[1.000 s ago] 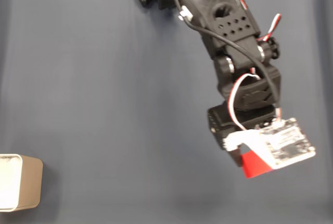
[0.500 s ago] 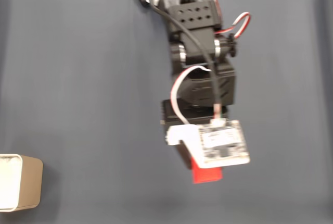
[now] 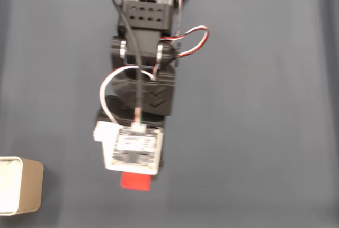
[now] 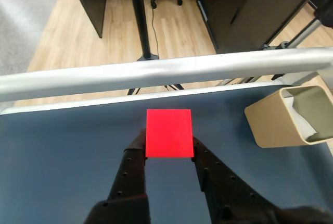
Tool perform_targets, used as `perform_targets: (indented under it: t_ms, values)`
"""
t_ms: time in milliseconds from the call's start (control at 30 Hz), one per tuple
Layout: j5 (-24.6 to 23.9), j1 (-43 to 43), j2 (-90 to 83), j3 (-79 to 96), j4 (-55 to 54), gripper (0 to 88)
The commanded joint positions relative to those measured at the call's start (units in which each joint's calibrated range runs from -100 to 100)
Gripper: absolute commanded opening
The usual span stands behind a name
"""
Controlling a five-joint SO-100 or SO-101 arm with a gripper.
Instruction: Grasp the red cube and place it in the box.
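Observation:
The red cube [image 4: 168,133] sits between the two black fingers of my gripper [image 4: 168,148], which is shut on it and holds it above the dark blue table. From the fixed view, the cube [image 3: 135,181] pokes out below the white camera board on the wrist, and the gripper [image 3: 135,177] itself is hidden under that board. The beige box [image 3: 24,192] with its white inside stands at the lower left edge of the fixed view, well left of the cube. The wrist view shows the box [image 4: 276,122] at the right, beyond the cube.
The black arm [image 3: 143,74] reaches down from the top middle of the fixed view. In the wrist view a silver rail [image 4: 156,73] runs along the table's far edge, with a wooden floor and dark furniture behind.
The arm has swung left across the table with the red cube held in the gripper, from the right side to left of centre, closer to the box.

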Motion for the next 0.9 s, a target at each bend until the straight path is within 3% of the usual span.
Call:
perform_targets:
  t_ms: [0, 867]
  values:
    - [-0.24, 2.98, -3.69, -1.20, -1.67, 0.2]
    - [-2.05, 15.69, 8.44, -17.17, -4.05, 0.2]
